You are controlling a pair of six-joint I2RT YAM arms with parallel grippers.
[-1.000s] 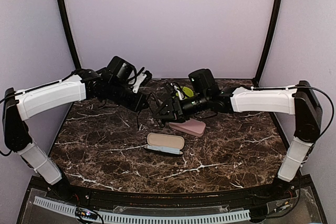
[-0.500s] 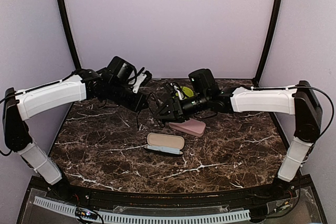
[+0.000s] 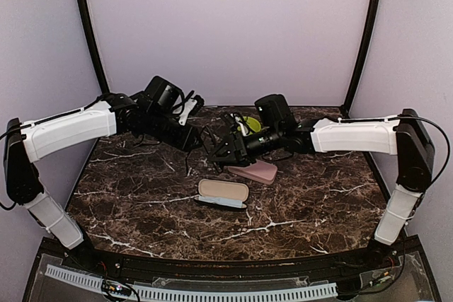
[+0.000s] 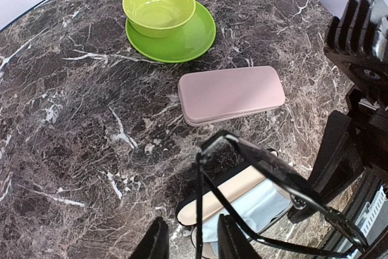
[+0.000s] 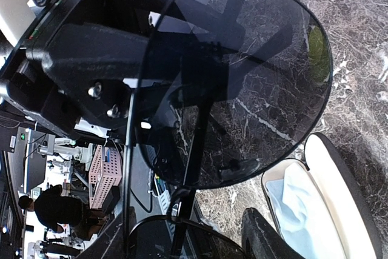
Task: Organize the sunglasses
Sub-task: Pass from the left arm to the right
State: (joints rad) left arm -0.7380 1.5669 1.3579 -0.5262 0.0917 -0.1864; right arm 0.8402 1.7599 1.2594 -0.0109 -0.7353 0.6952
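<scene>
Black sunglasses (image 5: 236,83) held up in the air between both grippers, over the back middle of the marble table (image 3: 141,203)

The frame is gripped by the right gripper (image 5: 188,235), clamped on it near the dark lens. The left gripper (image 4: 193,232) is seen with fingers parted, one thin temple running between them unpinched. Right below, an open black case (image 4: 233,189) with cream lining and a pale blue cloth is laid on the table, the shut pink case (image 4: 230,94) just beside it, and a green bowl (image 4: 159,5) sat on a green plate (image 4: 200,37) further back
</scene>
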